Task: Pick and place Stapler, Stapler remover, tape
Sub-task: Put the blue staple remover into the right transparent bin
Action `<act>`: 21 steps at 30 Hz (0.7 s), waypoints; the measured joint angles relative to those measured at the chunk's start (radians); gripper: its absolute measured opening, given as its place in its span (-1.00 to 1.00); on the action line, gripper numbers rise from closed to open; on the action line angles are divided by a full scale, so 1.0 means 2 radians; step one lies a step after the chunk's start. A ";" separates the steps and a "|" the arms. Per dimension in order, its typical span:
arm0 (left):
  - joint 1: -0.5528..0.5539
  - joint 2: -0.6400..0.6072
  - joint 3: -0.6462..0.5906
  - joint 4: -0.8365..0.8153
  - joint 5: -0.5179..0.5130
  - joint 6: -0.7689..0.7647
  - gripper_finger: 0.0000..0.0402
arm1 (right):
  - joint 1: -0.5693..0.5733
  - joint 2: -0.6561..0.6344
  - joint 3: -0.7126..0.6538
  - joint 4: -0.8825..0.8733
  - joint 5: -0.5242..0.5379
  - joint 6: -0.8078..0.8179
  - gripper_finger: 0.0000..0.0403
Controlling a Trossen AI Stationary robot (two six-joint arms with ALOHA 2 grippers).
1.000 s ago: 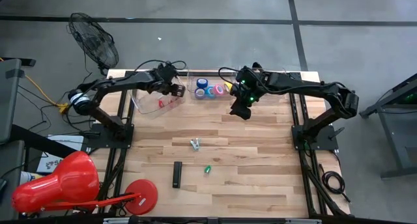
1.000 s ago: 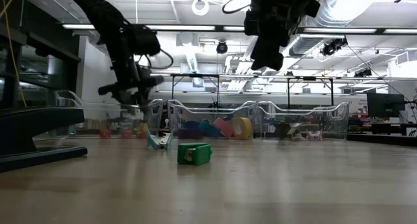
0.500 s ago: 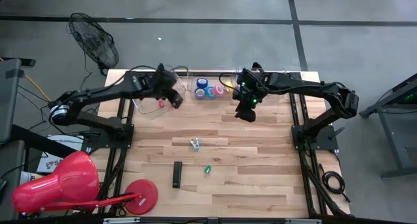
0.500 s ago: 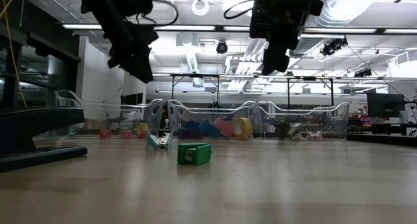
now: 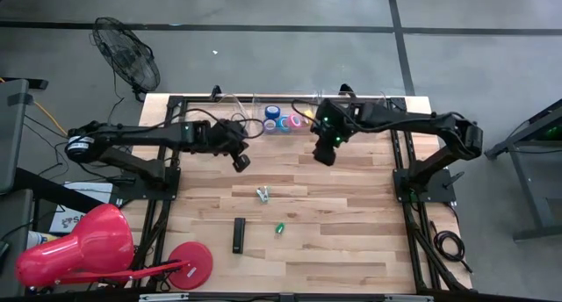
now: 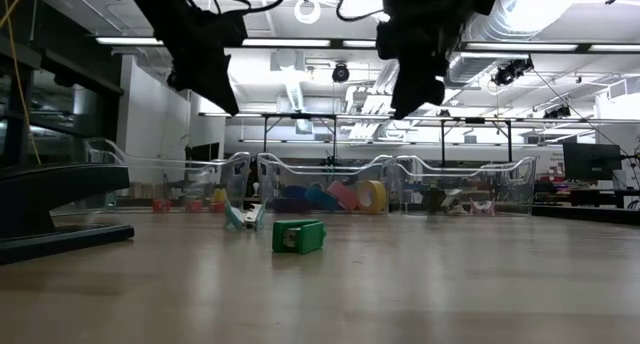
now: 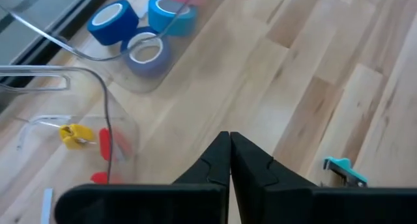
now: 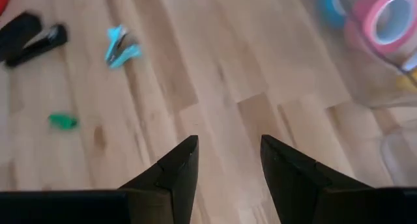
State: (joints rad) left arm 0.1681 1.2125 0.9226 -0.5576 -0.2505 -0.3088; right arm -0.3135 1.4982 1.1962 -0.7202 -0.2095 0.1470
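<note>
The black stapler (image 5: 238,235) lies flat on the wooden table near its front, also seen in the right wrist view (image 8: 32,35). The teal stapler remover (image 5: 262,194) lies mid-table, with a small green piece (image 5: 279,228) in front of it. Several tape rolls (image 5: 283,119), blue, purple and pink, sit in a clear bin at the far edge. My left gripper (image 5: 240,161) hangs shut and empty above the table, just in front of the left clear bin (image 7: 78,113). My right gripper (image 5: 323,154) hangs open and empty in front of the tape bin.
The left clear bin holds small red and yellow pieces (image 7: 85,138). A third clear bin (image 6: 470,189) stands at the far right. A red lamp-like thing with a flat red disc (image 5: 190,263) sits at the near left corner. Bare wood lies between the grippers and the stapler.
My left gripper has swung away from above the left clear bin toward the table's near edge and risen, rolling as it went, and its fingers have shut on nothing. My right gripper has stayed nearly in place, turning slightly.
</note>
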 joint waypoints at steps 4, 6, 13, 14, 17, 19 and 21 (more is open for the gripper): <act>-0.004 0.000 0.000 -0.001 0.009 0.000 -0.98 | 0.037 0.000 0.000 0.024 0.069 0.064 -0.23; -0.004 0.000 0.000 -0.002 0.020 0.005 -0.98 | 0.060 0.000 0.000 0.037 0.103 0.098 -0.23; -0.003 0.000 0.000 -0.015 0.086 0.075 -0.98 | 0.153 0.003 0.000 0.088 0.234 0.208 -0.23; -0.003 0.000 0.000 -0.015 0.107 0.095 -0.98 | 0.164 0.005 0.000 0.090 0.251 0.225 -0.23; -0.004 0.000 0.000 -0.022 0.177 0.176 -0.98 | 0.193 0.007 0.000 0.090 0.286 0.275 -0.23; -0.004 0.000 0.000 -0.021 0.206 0.238 -0.98 | 0.207 0.007 0.000 0.091 0.294 0.301 -0.23; -0.004 0.000 0.000 -0.020 0.222 0.301 -0.96 | 0.220 0.007 0.000 0.089 0.295 0.324 -0.23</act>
State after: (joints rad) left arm 0.1608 1.2125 0.9226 -0.5981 0.1925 0.2932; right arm 0.1263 1.5121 1.1957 -0.5413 0.3796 0.7956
